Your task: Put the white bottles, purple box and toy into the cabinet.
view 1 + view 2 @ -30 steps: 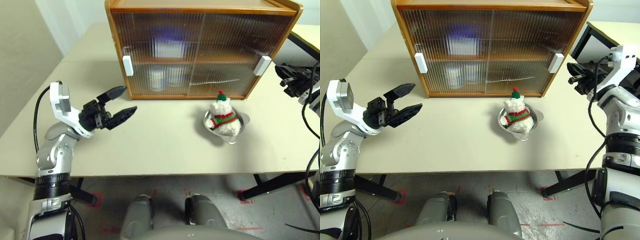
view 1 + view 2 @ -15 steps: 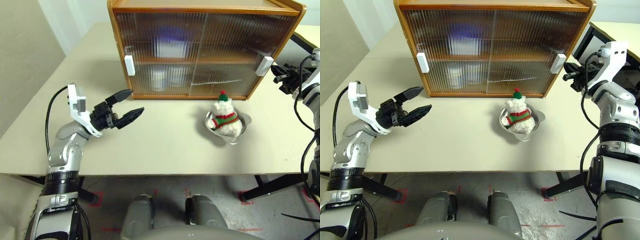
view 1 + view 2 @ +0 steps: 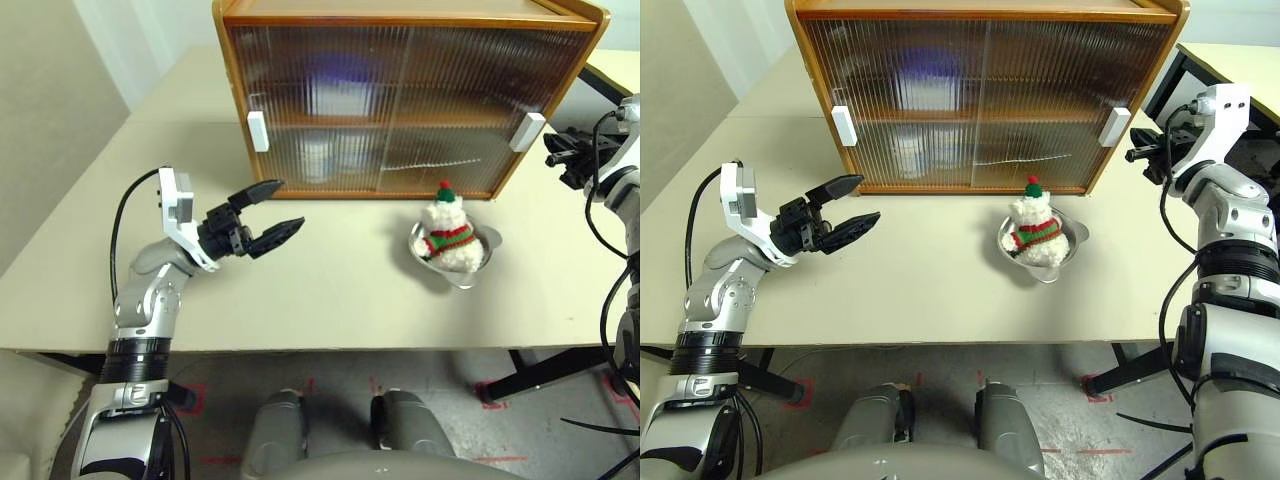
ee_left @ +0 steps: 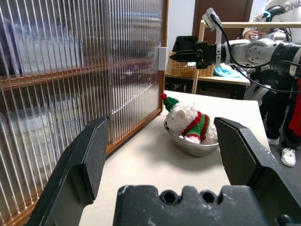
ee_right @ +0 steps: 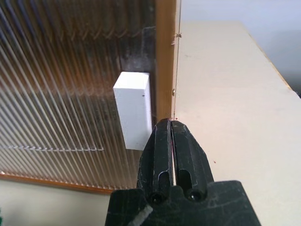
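Note:
The cabinet [image 3: 400, 100] stands at the back of the table with both ribbed doors closed. Through the left door I make out a blurred lilac purple box [image 3: 340, 80] on the upper shelf and a blurred white bottle [image 3: 318, 158] below. The toy [image 3: 446, 238], a white plush bear, sits in a dish [image 3: 482, 262] in front of the right door. My left gripper [image 3: 290, 203] hovers open over the table left of the toy, pointing at it [image 4: 188, 123]. My right gripper [image 3: 1130, 155] is shut and empty, its tips just beside the right door's white handle [image 5: 133, 109].
The left door's white handle [image 3: 258, 131] is at the cabinet's left edge. The beige table [image 3: 330, 290] has open surface between my left gripper and the dish. A second table [image 3: 615, 70] adjoins at the right. A person [image 4: 282, 89] stands beyond the table's right end.
My left gripper has drifted right, toward the table's middle, staying open. My right gripper has edged closer to the right door's handle, staying shut.

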You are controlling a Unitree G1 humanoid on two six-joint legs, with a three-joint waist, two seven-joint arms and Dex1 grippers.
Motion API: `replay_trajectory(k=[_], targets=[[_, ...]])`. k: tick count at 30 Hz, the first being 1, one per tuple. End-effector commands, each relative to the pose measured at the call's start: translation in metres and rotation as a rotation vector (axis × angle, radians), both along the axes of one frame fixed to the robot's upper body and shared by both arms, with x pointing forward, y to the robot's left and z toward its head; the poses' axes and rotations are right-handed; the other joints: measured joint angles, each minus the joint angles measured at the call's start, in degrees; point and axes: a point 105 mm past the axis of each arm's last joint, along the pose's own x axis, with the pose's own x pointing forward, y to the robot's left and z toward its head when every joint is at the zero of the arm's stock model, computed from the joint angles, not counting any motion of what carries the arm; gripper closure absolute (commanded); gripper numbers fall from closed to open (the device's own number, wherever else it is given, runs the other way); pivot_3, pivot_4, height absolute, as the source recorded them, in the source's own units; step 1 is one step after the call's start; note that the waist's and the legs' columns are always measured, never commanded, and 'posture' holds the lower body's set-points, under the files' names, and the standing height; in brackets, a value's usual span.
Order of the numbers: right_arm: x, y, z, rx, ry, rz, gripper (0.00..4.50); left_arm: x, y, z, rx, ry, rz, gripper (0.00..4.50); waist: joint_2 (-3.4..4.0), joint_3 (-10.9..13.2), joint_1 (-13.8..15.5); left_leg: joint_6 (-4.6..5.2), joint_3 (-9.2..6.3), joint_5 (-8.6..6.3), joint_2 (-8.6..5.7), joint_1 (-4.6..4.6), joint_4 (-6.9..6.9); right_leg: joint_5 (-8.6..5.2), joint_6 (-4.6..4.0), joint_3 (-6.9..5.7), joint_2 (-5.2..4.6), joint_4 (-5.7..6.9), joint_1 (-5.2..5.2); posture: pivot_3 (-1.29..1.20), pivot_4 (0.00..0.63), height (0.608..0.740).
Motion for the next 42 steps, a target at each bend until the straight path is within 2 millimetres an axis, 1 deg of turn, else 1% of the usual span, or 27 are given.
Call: replay_trajectory(k=[1,6,11,14,19,23,34,40,42], targets=[[0.006,0.006,0.000,-0.009,0.000,0.012,4.43,-0.002,-0.002,-0.003,0.008,0.007,-0.015,0.00,0.00,0.0,0.0,0.00,0.00,0.00,0.00,0.00,0.00,0.00,0.00,0.00,0.00,0.01,0.00,0.10,0.000,0.740],[0.010,0.015,0.001,0.003,-0.001,0.041,4.43,-0.003,-0.002,0.004,-0.043,-0.009,-0.011,0.00,0.00,0.0,0.1,0.00,0.00,0.00,0.00,-0.01,0.00,0.00,0.00,0.00,0.00,0.01,0.00,0.10,0.000,0.740],[0.011,0.018,-0.001,0.006,0.006,0.055,4.43,-0.003,-0.002,0.009,-0.060,-0.017,-0.012,0.00,0.01,0.0,0.0,0.00,0.00,0.00,0.01,0.00,0.00,0.00,0.00,0.02,0.01,0.01,0.00,0.10,0.000,0.740],[0.011,0.021,-0.001,0.007,0.006,0.064,4.43,-0.002,-0.001,0.009,-0.060,-0.017,-0.012,0.00,0.02,0.0,-0.1,0.00,0.00,0.00,0.01,0.01,0.00,0.00,0.00,0.02,0.02,0.03,0.00,0.10,0.000,0.740],[0.013,0.033,0.002,0.011,0.004,0.114,4.43,-0.002,-0.001,0.009,-0.063,-0.014,-0.013,0.00,0.02,0.0,-0.1,0.00,0.00,0.00,0.01,0.01,0.01,0.00,0.00,0.02,0.02,0.04,0.00,0.10,0.000,0.740],[0.014,0.038,0.003,0.010,0.005,0.130,4.43,-0.002,-0.002,0.009,-0.062,-0.013,-0.014,0.00,0.02,0.0,0.0,0.00,0.00,0.00,0.01,0.01,0.00,0.00,0.00,0.02,0.02,0.04,-0.01,0.10,0.000,0.740],[0.020,0.071,0.002,0.050,0.003,0.229,4.43,0.000,-0.001,0.009,-0.064,-0.014,-0.003,0.00,0.05,0.0,0.0,0.00,0.00,0.00,0.04,0.00,0.00,0.00,-0.01,0.01,0.04,0.08,-0.04,0.10,0.000,0.740],[0.020,0.084,0.004,0.065,0.002,0.270,4.43,0.000,-0.001,0.010,-0.063,-0.014,-0.003,0.00,0.06,0.0,0.1,0.00,0.02,0.00,0.05,-0.01,-0.02,0.00,-0.01,0.01,0.04,0.08,-0.06,0.10,0.000,0.740],[0.020,0.091,0.002,0.071,0.003,0.297,4.43,0.000,-0.001,0.009,-0.063,-0.013,-0.004,0.00,0.06,0.0,0.0,0.00,0.02,0.00,0.06,-0.01,-0.02,0.00,-0.01,0.00,0.04,0.08,-0.07,0.10,0.000,0.740]])
